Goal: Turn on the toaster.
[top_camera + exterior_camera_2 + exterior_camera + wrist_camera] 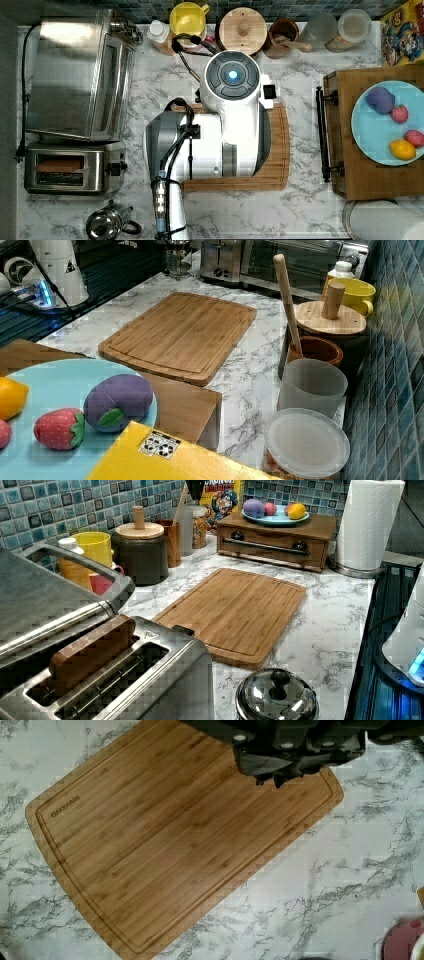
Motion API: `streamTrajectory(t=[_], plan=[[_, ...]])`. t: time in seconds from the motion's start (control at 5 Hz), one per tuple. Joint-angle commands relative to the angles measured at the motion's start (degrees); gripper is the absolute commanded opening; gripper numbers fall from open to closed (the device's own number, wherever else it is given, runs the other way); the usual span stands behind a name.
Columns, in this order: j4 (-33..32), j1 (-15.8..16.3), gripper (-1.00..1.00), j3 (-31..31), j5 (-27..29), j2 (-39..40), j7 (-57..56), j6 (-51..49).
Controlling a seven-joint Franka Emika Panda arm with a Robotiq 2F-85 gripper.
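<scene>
Top view: toaster point(70, 167) at lower left of the frame, on the marble counter point(300, 210), just below the larger toaster oven point(75, 75) and touching or nearly touching it. Brown slice point(60, 164) sits in one of the two slots; black lever and knob on the toaster's end that faces the top view's right. Small shiny kettle point(107, 223) just below the toaster at the bottom edge. Robot arm point(220, 120) fills the frame centre, over the bamboo cutting board point(277, 150), well apart from the toaster.

Left view: toaster point(150, 680) at lower left, the slice point(90, 652) standing up out of the slot nearer the toaster oven point(45, 600); kettle lid point(277, 697) at bottom centre; cutting board point(235, 610) mid-frame.

Right view: toaster point(220, 260) small at top centre, knob end toward the camera, beside the toaster oven point(295, 262).

Wrist view: gripper point(280, 762) dark at the top edge above the cutting board point(165, 840); it holds nothing, but jaw state cannot be told, fingertips too dark and blurred.

Wooden box with blue plate point(372, 140) of toy fruit on top at the right of the top view; paper towel roll point(385, 222) at lower right.
</scene>
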Motion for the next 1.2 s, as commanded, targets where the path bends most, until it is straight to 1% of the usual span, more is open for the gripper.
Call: streamTrajectory(t=[0.2, 0.4, 0.6, 0.8, 1.2], plan=[[0.0, 0.0, -1.0, 0.1, 0.0, 0.0, -1.3, 0.3], [-5.6, 1.7, -1.0, 1.6, 1.7, -3.6, -4.2, 5.1], [-7.3, 4.3, -1.0, 4.1, 2.6, -4.5, -8.2, 6.8], [-10.5, 6.5, -1.0, 5.7, 3.5, -6.2, -10.9, 9.4], [-16.3, 9.2, -1.0, 7.3, 6.9, -10.2, -15.3, 13.4]])
